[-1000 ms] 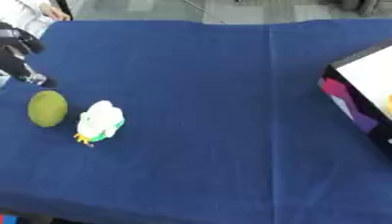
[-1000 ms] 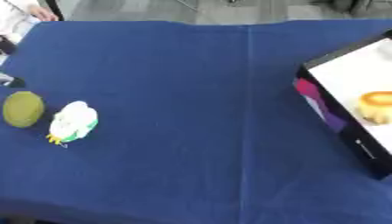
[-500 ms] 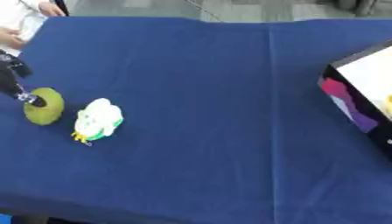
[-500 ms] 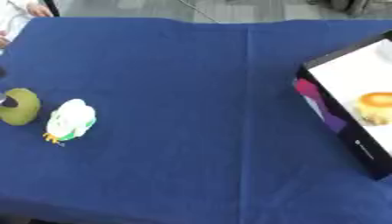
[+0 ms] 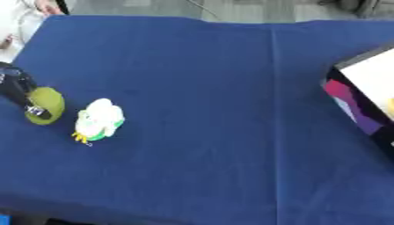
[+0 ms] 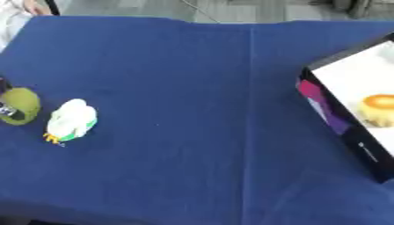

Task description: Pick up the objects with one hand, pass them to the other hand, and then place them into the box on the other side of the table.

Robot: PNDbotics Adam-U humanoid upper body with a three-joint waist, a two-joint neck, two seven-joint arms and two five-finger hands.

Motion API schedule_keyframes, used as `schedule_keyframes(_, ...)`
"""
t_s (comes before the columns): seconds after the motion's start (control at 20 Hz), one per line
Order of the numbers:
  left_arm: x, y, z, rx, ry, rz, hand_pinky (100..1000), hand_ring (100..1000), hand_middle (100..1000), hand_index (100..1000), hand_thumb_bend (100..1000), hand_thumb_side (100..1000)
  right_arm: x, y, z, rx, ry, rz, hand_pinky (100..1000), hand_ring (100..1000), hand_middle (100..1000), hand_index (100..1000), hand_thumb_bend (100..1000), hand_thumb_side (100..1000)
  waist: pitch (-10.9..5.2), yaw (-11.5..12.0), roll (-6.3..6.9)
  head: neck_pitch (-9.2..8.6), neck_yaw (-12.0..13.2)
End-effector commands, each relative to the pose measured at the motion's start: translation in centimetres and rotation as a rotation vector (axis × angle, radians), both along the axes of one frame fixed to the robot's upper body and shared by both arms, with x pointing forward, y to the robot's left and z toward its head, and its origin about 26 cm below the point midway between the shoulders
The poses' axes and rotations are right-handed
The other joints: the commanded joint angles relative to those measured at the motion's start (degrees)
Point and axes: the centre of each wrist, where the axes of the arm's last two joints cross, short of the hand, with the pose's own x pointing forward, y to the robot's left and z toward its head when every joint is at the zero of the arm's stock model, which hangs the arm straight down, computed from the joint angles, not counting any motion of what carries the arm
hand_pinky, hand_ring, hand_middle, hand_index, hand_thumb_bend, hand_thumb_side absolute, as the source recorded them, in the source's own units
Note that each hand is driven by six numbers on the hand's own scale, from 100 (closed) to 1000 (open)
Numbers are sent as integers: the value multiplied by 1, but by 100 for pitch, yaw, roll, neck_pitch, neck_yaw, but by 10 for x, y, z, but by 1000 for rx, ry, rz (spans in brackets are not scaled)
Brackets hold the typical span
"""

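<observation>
Clearly the left hand (image 5: 17, 88) is on the round olive-green fruit (image 5: 48, 104) at the left edge of the blue tabletop (image 5: 215, 88): its dark fingers (image 5: 34, 110) lie across the near face of the fruit, touching it, though whether they curl round it or only rest on it I cannot tell from here. The fruit looks like a toy, probably light and stiff with a smooth skin that might roll or slip, so taking it across its widest part, fingers one side and thumb the other, seems the safest hold. Just beside the fingers, on the side away from the edge, lies a small white toy with green and yellow bits (image 5: 98, 121), apart from the fruit; it looks light and lumpy. Well apart from the fingers, across the cloth, sits the box (image 6: 350, 94), holding an orange-topped item (image 6: 378, 110). The right hand is not in sight.
</observation>
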Motion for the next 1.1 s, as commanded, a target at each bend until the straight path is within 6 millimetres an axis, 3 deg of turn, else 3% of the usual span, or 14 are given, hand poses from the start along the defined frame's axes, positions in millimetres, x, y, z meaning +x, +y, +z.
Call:
schedule_keyframes(0.05,-1,3,12,27,-27,15,866,874,770,816,470,274,-5,0,8,19,-13,-132,692,826,821,818,100,195,-91,-6,8,-46,14)
schedule_keyframes(0.35,0,-3,14,96,-47,24,730,732,615,629,200,144,-5,0,8,27,-8,-129,691,824,817,815,100,200,-123,-2,30,-22,10)
schedule_keyframes(0.45,-1,-7,16,143,-67,24,685,684,566,562,195,100,-5,1,7,26,-2,-125,691,823,814,814,100,203,-138,2,37,-19,-6)
schedule_keyframes(0.75,-14,-31,41,111,-174,-44,643,602,490,529,157,100,-5,1,6,19,12,-120,692,820,806,812,100,208,-165,18,47,-21,-58)
schedule_keyframes(0.85,-25,-46,59,74,-259,-99,642,588,475,521,105,100,-5,2,7,15,7,-112,692,821,805,811,100,204,-167,27,45,-22,-98)
schedule_keyframes(1.1,-59,-97,95,-14,-493,-262,652,567,461,526,100,100,-5,12,18,-30,-13,-32,698,827,820,819,100,201,-191,49,34,-4,-203)
